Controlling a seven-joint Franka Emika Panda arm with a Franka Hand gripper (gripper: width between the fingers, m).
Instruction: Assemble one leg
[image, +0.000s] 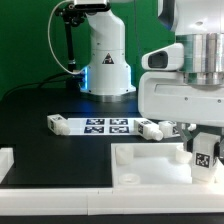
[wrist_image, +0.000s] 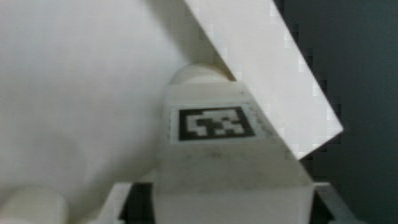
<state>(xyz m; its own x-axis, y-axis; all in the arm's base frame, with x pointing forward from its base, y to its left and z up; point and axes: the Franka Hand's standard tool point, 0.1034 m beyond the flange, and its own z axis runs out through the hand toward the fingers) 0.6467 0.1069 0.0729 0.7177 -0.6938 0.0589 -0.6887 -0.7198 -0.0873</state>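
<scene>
Between the claw (wrist_image: 217, 200) fingers, the leg (wrist_image: 217, 150) shows a fiducial tag (wrist_image: 217, 123)

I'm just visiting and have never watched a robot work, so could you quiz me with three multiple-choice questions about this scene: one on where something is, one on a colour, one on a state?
1. Where is the leg that the gripper holds?
A. on the white panel at the exterior view's right
B. on the marker board
C. beside the far robot base

2. What colour is the table?
A. white
B. black
C. green

3. How is the held leg posed?
A. lying flat
B. upside down on the table
C. roughly upright between the fingers

Answers: 1 A, the tagged leg stands in the panel's corner. 2 B, the surface around the parts is black. 3 C, the wrist view shows the leg standing between the fingers.
</scene>
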